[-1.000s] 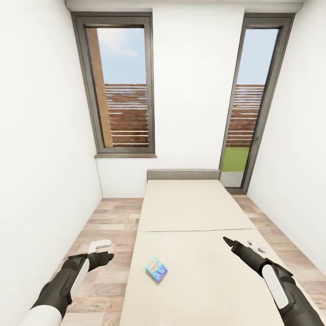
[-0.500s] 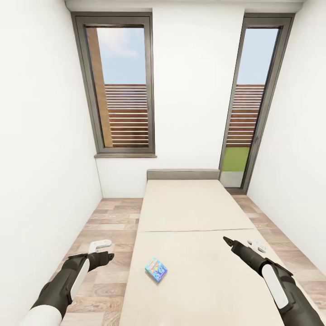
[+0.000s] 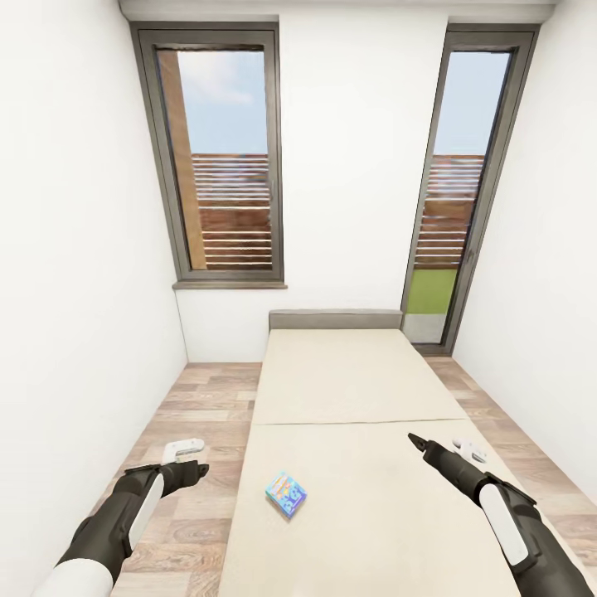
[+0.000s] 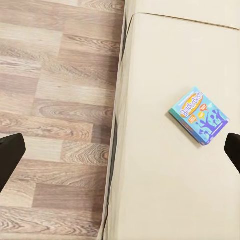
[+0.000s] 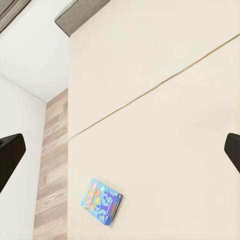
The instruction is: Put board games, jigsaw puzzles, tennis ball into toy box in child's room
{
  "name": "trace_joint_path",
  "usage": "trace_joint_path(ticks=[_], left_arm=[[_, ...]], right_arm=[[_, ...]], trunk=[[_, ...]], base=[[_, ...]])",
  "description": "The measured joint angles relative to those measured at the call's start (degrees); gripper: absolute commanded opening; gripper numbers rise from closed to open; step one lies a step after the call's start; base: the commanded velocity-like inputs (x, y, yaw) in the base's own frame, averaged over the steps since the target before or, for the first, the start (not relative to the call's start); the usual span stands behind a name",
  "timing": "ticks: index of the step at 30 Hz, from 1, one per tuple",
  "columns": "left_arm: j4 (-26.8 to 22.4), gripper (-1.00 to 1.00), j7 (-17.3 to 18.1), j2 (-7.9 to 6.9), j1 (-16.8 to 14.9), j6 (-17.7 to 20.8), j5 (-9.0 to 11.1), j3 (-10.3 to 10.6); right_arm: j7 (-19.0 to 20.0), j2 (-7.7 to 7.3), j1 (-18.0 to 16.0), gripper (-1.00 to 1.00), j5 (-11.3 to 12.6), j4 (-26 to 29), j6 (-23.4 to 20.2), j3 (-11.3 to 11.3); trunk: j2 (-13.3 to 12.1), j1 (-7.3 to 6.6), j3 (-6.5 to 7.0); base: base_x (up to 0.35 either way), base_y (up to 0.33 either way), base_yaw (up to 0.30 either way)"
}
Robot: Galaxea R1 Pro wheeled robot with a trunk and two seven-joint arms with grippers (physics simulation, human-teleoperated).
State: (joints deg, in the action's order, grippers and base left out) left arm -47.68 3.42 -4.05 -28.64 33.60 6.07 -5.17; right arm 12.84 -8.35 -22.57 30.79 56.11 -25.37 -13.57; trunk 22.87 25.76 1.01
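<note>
Bed dead ahead, so you're lined up for the pickup; one board game is lying flat on the beige cover, at the bed's near end and close to its left edge; no second game visible on the bed from here.

Key thing for the next reach: the board game sits between your two arms but noticeably closer to the left pincer, which is hanging over the floor just off the bed's left edge; the right pincer is over the bed's right half, well apart from the box. I'd go with the left arm; the game lies to the right of that pincer and a bit nearer to you, so you'd swing inward over the bed's edge.

Box is turned on a diagonal relative to the bed's sides, long axis running roughly corner to corner, so you'll probably want some wrist roll to close across its short side.

Left pincer fingers are spread apart with nothing between them; the right ones look apart too in the right wrist view, also empty.

Toy box isn't around here, so expect a drive after the grab.
</note>
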Motion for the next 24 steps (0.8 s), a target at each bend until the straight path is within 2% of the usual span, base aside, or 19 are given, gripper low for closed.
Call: trace_joint_path(ticks=[11, 18, 24], left_arm=[[0.0, 1.0, 0.0, -0.08, 0.0, 0.0, 0.1, 0.0], [0.0, 1.0, 0.1, -0.15, 0.0, 0.0, 0.1, -0.1], [0.0, 1.0, 0.1, -0.31, 0.0, 0.0, 0.2, -0.2]], right_arm=[[0.4, 0.04, 0.0, 1.0, -0.1, 0.0, 0.3, 0.0], [0.3, 0.03, 0.0, 1.0, 0.0, 0.1, 0.3, 0.0], [0.3, 0.11, 0.0, 1.0, 0.0, 0.3, 0.3, 0.0]], trunk=[[0.0, 0.0, 0.0], [0.0, 0.0, 0.0], [0.0, 0.0, -0.15]], base=[[0.0, 0.004, 0.0], [0.0, 0.138, 0.0], [0.0, 0.037, 0.0]])
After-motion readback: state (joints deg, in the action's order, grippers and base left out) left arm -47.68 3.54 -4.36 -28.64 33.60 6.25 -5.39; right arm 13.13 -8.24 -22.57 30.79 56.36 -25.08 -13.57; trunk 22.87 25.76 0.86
